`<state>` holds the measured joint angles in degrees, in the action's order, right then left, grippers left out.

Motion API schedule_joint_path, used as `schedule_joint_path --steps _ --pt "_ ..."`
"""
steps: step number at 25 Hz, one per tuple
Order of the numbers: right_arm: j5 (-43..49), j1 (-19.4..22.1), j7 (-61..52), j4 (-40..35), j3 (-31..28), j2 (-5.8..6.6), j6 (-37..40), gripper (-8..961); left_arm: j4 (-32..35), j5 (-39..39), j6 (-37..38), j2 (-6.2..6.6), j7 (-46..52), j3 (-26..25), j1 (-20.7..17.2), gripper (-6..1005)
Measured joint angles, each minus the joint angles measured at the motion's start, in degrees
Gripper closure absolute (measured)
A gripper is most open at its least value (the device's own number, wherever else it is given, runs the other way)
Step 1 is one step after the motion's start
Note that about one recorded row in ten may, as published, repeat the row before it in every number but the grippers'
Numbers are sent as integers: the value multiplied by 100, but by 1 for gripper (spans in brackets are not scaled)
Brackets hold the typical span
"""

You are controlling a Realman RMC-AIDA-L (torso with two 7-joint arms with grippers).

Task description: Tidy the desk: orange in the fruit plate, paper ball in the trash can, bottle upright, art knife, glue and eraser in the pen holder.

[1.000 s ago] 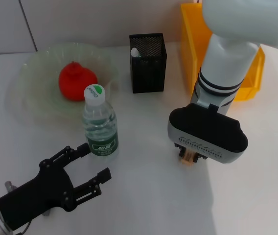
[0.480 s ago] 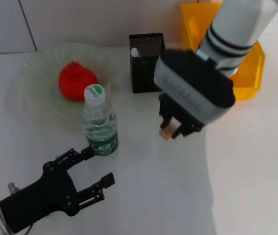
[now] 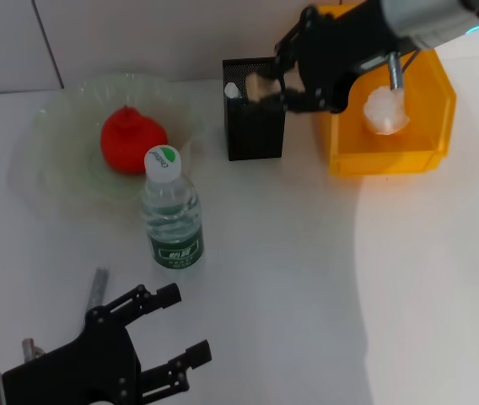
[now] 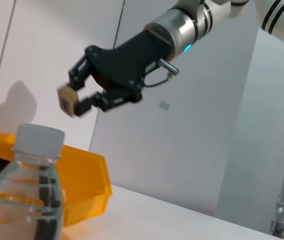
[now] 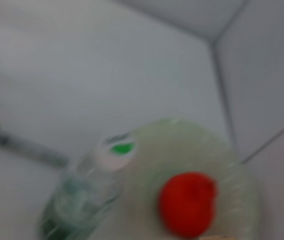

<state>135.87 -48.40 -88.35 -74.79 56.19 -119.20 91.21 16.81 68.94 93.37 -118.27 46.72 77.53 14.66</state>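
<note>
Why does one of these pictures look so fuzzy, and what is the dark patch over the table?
Right wrist view: soft all over, so the orange, the fruit plate and the bottle have smeared edges. Head view: sharp; a grey shadow covers the near-left of the table, with a brighter patch on its right. Left wrist view: the near bottle is slightly soft, while the right gripper holding the eraser is clear.

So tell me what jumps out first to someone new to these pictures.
The right tool hangs over the black mesh pen holder at the back, shut on the tan eraser. Left of that, the orange sits in the green fruit plate, with the bottle upright in front of it.
</note>
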Motion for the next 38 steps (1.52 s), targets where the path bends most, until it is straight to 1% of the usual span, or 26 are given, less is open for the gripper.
schedule_joint_path --steps 4,8,10,12,14,16,17,18,20,21,22,26,29,31,38 --pt "-1040 710 -673 -308 20 -15 -938 693 65 280 239 28 3 -23 -67 187" --pt "-2284 1461 -783 -48 267 -39 -1952 693 118 380 311 47 3 -31 -95 187" --pt "-2991 1818 -619 156 553 -38 -2475 693 120 385 357 70 4 -20 -105 187" --pt "-3704 2119 -188 377 861 -37 -3031 694 122 386 399 84 4 -10 -114 187" --pt "-4318 2265 310 672 1035 -39 -3412 687 136 386 447 91 4 -10 -120 187" --pt "-4903 2275 630 1111 1067 -29 -3609 679 154 385 505 95 32 -41 -133 187" --pt "-5284 2170 746 1579 1023 -11 -3660 675 160 385 517 97 61 -57 -140 187" --pt "-5284 2170 746 1579 1023 -11 -3660 672 160 385 517 97 61 -57 -140 187" --pt "-5562 2030 944 2040 997 -10 -3770 664 160 385 517 97 61 -57 -140 187" --pt "-5691 1893 1206 2407 1031 -24 -3920 660 160 385 517 97 61 -57 -140 187" --pt "-5691 1893 1206 2407 1031 -24 -3920 657 168 384 524 100 125 -73 -148 187" --pt "-5733 1563 1482 3080 1093 -32 -4269 642 168 383 504 89 169 -76 -135 187" --pt "-5733 1340 1546 3423 1101 -27 -4436 630 167 382 488 86 229 -79 -113 187" --pt "-5718 1251 1560 3508 1173 -27 -4541 623 167 382 488 86 229 -79 -113 187" --pt "-5731 952 1561 3721 1930 -32 -5399 597 165 365 481 79 290 -90 -127 187"
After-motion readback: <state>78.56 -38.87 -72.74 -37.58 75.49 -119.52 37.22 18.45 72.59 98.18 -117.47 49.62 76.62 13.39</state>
